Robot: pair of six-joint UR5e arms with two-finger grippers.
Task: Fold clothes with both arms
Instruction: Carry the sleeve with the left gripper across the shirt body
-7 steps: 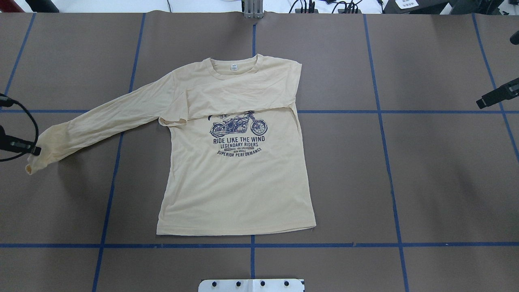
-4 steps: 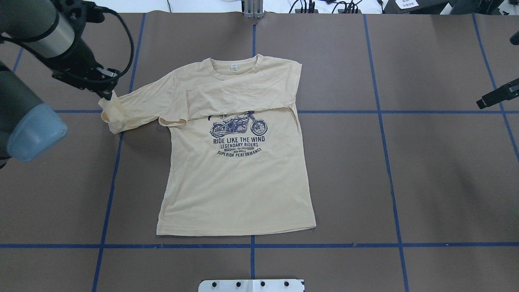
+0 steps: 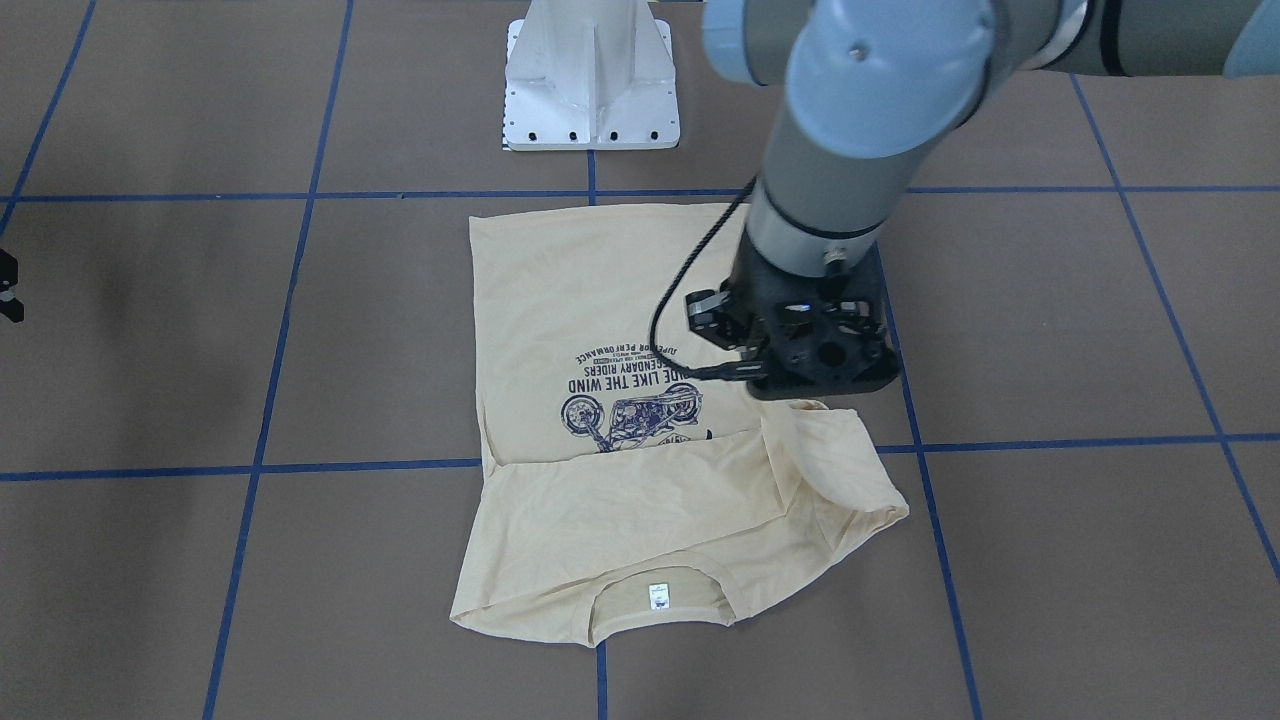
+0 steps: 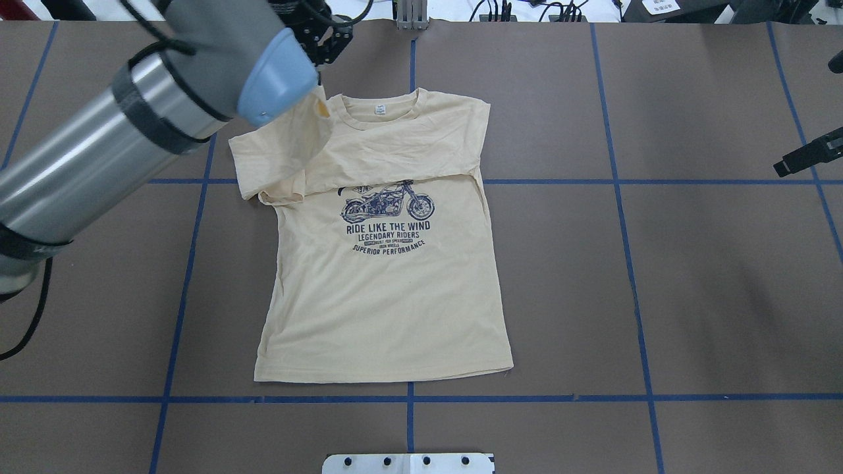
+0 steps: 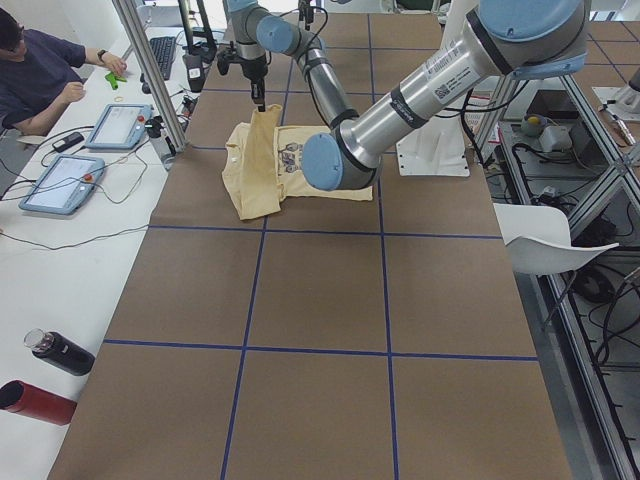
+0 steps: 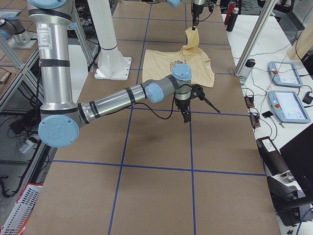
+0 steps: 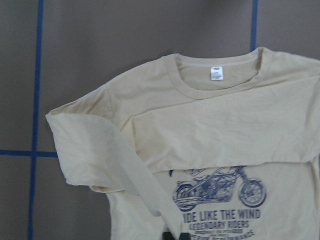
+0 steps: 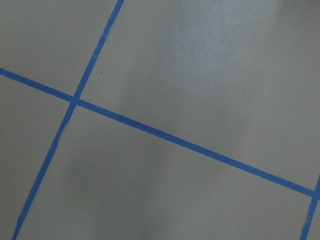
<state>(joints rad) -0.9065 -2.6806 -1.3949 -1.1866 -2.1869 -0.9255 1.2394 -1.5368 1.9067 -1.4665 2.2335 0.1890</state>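
The cream-yellow long-sleeved T-shirt (image 4: pixel 382 296) lies flat, print up, collar toward the far edge. One sleeve is folded across its chest. My left gripper (image 4: pixel 323 62) is shut on the cuff of the other sleeve (image 4: pixel 296 145) and holds it up above the shoulder, next to the collar. From the front, the sleeve (image 3: pixel 835 450) hangs below the gripper (image 3: pixel 815 390). In the left wrist view the sleeve (image 7: pixel 125 165) runs up from my fingertips over the shirt (image 7: pixel 240 115). My right gripper (image 4: pixel 787 164) is open and empty over bare table, far from the shirt.
The white pedestal base (image 3: pixel 590 80) stands at the robot's edge, behind the shirt's hem. Blue tape lines cross the brown table (image 4: pixel 658 296). Tablets (image 5: pixel 115 125), bottles (image 5: pixel 60 352) and an operator (image 5: pixel 40 70) are at the side bench.
My left gripper has carried the sleeve cuff from the far left, up and inward to beside the collar, doubling the sleeve over the shoulder. The right arm has not moved.
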